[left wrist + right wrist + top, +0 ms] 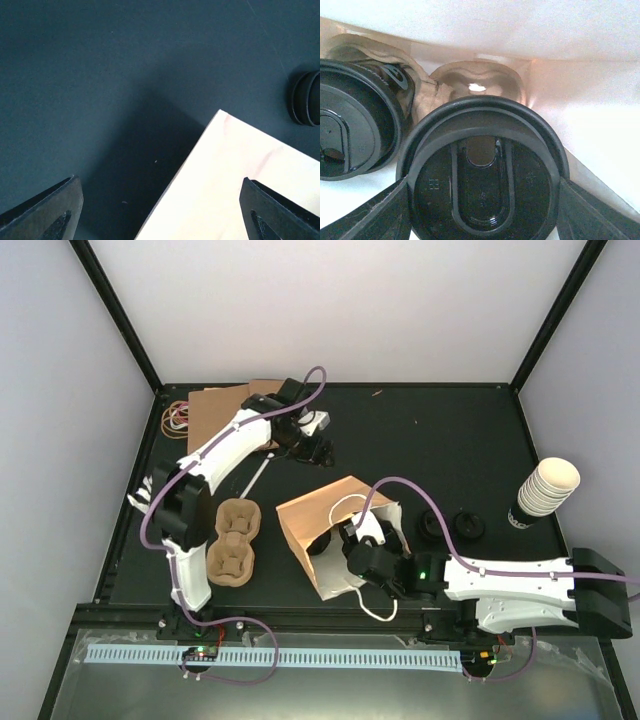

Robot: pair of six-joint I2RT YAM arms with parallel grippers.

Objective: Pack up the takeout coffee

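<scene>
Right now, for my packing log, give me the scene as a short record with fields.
right gripper: shut on lidded cup, inside paper bag
second lidded cup: seated in pulp tray pocket, left of held cup in wrist view
free pocket: behind held cup
left gripper: open, holding nothing, over bag corner
spare pulp tray: on table outside bag

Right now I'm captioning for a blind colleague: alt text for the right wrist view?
A black-lidded cup fills the foreground, clamped between the right arm's fingers inside a pale paper bag. A second lidded cup sits left in a brown pulp tray, one pocket behind empty.
</scene>
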